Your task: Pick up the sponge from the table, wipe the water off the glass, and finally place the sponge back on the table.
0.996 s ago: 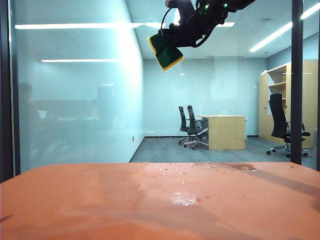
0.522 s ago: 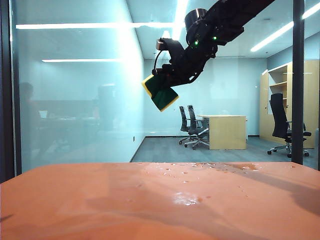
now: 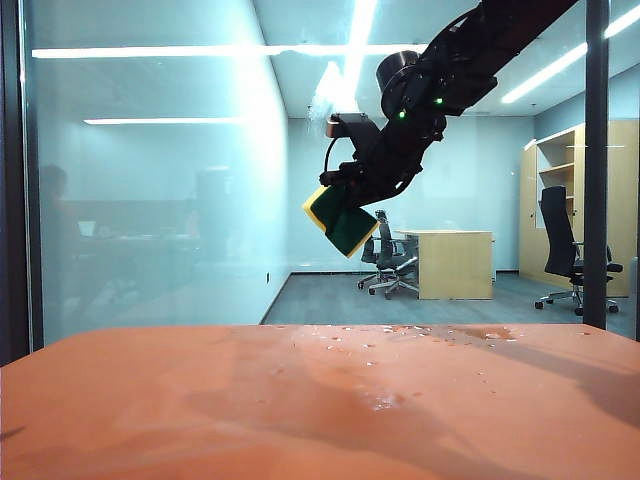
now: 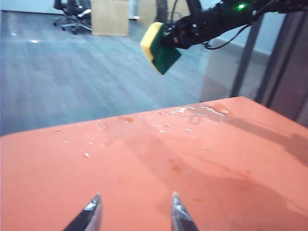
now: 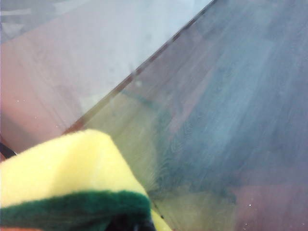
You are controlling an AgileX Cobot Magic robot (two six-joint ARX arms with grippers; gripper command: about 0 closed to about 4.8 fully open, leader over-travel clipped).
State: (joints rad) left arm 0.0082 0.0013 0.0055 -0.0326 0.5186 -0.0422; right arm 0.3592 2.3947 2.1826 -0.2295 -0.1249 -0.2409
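Exterior view: right gripper [image 3: 345,200] is clamping the sponge [image 3: 340,219] high above the bench [image 3: 320,410], against the glass [image 3: 150,200], long axis tilted, while left gripper [image 4: 132,214] is idling partly open, empty, low over the bench.

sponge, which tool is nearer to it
Right. The right tool is shut on the sponge, holding it up by the glass. The left tool hangs open, low over the table, well away.
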